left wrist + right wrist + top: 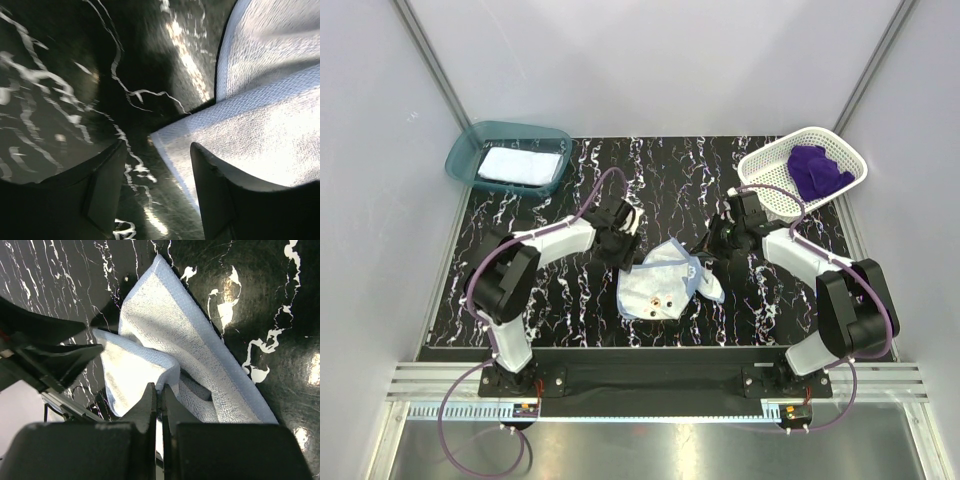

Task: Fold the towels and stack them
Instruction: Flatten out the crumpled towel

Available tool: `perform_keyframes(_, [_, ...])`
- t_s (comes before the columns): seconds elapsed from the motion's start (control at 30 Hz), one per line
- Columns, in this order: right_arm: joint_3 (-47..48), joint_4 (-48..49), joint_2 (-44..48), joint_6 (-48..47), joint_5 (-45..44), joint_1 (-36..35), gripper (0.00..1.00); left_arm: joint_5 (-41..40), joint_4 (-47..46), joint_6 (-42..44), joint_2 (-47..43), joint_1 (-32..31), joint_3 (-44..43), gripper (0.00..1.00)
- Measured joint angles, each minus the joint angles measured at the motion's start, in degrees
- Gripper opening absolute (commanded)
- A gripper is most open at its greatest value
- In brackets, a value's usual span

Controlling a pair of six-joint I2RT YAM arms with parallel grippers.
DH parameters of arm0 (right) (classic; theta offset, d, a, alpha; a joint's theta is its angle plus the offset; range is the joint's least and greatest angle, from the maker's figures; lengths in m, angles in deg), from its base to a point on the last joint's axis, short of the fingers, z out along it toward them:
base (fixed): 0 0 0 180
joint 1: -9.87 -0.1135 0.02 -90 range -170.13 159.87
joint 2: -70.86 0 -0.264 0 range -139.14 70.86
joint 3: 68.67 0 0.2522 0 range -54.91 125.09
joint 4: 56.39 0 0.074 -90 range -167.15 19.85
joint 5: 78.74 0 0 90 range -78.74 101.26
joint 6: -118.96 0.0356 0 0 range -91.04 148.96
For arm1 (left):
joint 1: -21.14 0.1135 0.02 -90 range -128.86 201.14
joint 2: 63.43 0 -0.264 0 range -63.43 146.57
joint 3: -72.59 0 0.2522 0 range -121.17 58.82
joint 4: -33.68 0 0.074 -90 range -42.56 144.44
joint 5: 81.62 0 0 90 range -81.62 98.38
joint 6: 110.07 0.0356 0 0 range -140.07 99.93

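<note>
Top external view: the blue towel (663,287) lies crumpled at the middle of the tabletop (580,300), between the two arms, its longer span running roughly 9 to 3 o'clock. The left jaws sit at its 11 o'clock corner and the right jaws at its 2 o'clock edge. Each arm is about equally near, on its own side.

The left wrist view shows the left jaws parted and grasping nothing. A corner of the towel lies flat on the tabletop in the gap, and the cloth spreads away toward 2 o'clock under one finger (225,195). That corner looks lined up for a pinch.

The right wrist view shows the right jaws clenched on a raised fold of the blue towel, with the cloth bunched up to the tips and the rest trailing off toward 12 o'clock.

The teal bin (457,160) at 10 o'clock on the tabletop holds the white towel (515,165), lying flat. The basket (765,190) at 2 o'clock holds the purple towel (817,168) in a loose heap, seemingly unfolded.
</note>
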Motion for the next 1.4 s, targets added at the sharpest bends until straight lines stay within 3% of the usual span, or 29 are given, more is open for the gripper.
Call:
perform_keyframes(0.27, [-0.68,1.2,0.0,0.0,0.2,0.0,0.0,0.17,-0.72,-9.29,1.4,-0.35,0.7,0.51])
perform_keyframes(0.37, [-1.29,1.2,0.0,0.0,0.2,0.0,0.0,-0.96,-1.57,-11.67,1.84,-1.09,0.63,0.4])
perform_keyframes(0.47, [-1.75,1.2,0.0,0.02,0.17,0.0,0.0,-2.6,-2.03,-13.75,2.1,-2.8,0.63,0.21])
perform_keyframes(0.5, [-1.92,1.18,0.11,0.02,0.15,0.0,0.0,-2.91,-2.14,-14.38,2.1,-3.26,0.68,0.11])
perform_keyframes(0.57, [-2.23,1.2,0.37,0.04,0.11,0.0,0.0,-3.52,-2.23,-15.58,2.08,-3.87,0.76,0.01])
perform_keyframes(0.77, [-2.23,0.48,1.25,-0.04,-0.37,0.0,0.0,-4.55,-0.9,-16.98,1.2,-4.13,0.76,0.0])
perform_keyframes(0.87, [0.85,-3.78,1.29,-0.85,-2.29,0.02,0.0,-6.6,5.01,-16.44,-0.2,-4.17,-1.36,0.0])
perform_keyframes(1.1, [22.49,-14.82,3.87,-6.91,-8.44,0.04,0.0,-13.75,17.86,-12.28,-8.04,-4.22,-24.98,0.0])
perform_keyframes(1.23, [32.52,-15.98,11.21,-11.5,-8.83,0.09,0.0,-13.75,18.4,-10.88,-17.77,-4.2,-35.98,0.0])
perform_keyframes(1.4, [33.29,-16.57,25.99,-14.56,-6.01,0.2,0.0,-8.61,16.98,-11.54,-31.89,-4.76,-35.82,0.0])
